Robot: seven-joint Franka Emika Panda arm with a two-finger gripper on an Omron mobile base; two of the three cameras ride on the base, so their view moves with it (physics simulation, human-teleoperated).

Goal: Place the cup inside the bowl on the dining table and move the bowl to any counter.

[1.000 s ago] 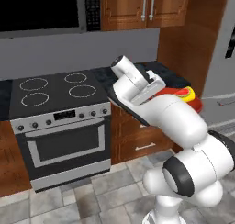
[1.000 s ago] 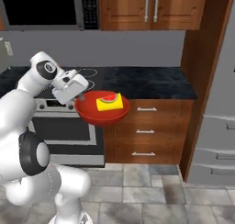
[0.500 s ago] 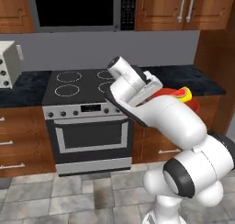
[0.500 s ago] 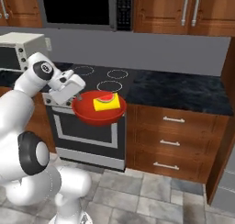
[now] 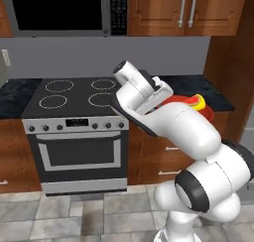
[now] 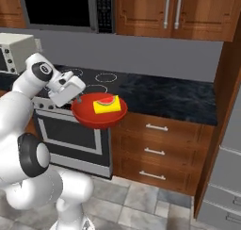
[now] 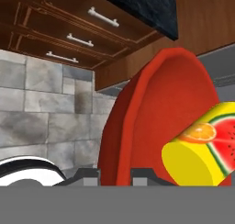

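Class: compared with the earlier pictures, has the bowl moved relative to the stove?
Yes: the bowl shifted across the stove in view, as the robot's base moved and carried it along.

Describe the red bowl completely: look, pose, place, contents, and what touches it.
The bowl is wide, shallow and glossy red, like smooth plastic or glazed ware. It hangs level in the air before the wooden drawers, beside the stove, resting on nothing. The pincer clamps its near rim. The yellow cup with a watermelon print lies on its side within it.
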